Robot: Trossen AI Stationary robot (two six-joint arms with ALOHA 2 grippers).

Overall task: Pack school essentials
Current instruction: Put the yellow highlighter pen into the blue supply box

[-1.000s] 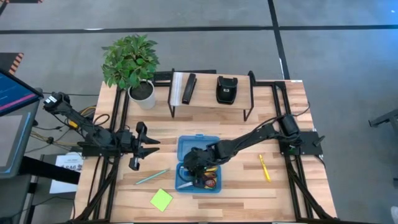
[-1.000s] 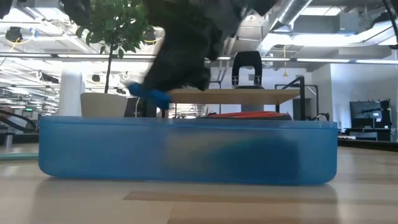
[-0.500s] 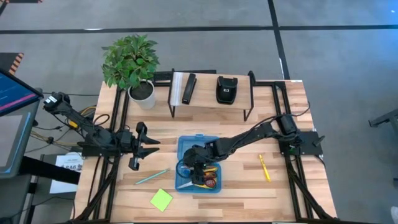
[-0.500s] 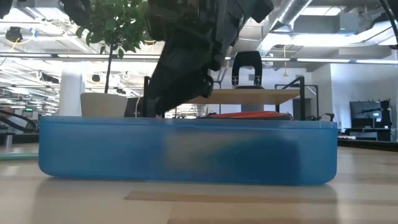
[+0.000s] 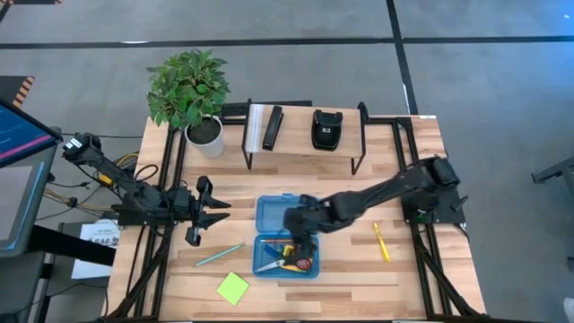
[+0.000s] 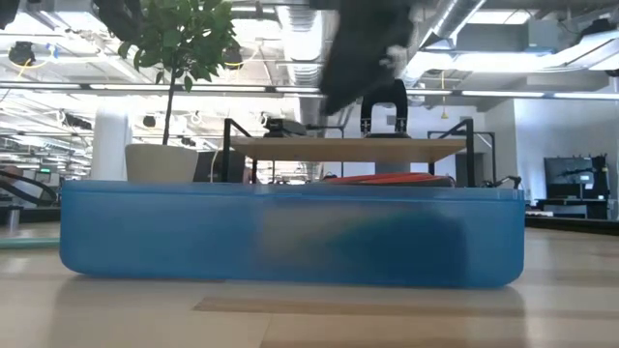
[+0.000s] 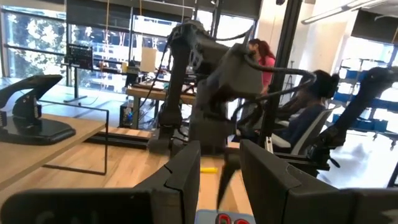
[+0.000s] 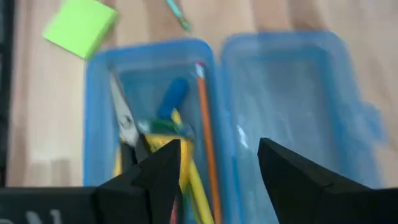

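An open blue plastic case [image 5: 262,215] lies mid-table, its lid [image 8: 292,93] folded out toward the far side. Inside lie the red-handled scissors [image 8: 124,124], the blue eraser [image 8: 174,96], a pencil [image 8: 205,124] and the yellow-green crayon box [image 8: 158,134]. My right gripper [image 5: 300,222] hovers open above the case [image 8: 217,155], touching nothing. On the table lie a teal pencil [image 5: 220,255], a lime-green sticky-note pad [image 5: 233,287] and a yellow pencil [image 5: 382,240]. My left gripper [image 5: 215,215] waits open left of the case.
A black-framed shelf [image 5: 305,148] at the far side carries a black bar with a white pad [image 5: 269,127] and a black hole punch. A potted plant [image 5: 190,90] stands at the far left. In the low view the case wall [image 6: 290,232] fills the foreground.
My right gripper carried the blue eraser down into the case, let it go there, then rose clear and drew back toward the table's right and far side. The eraser now lies in the case.
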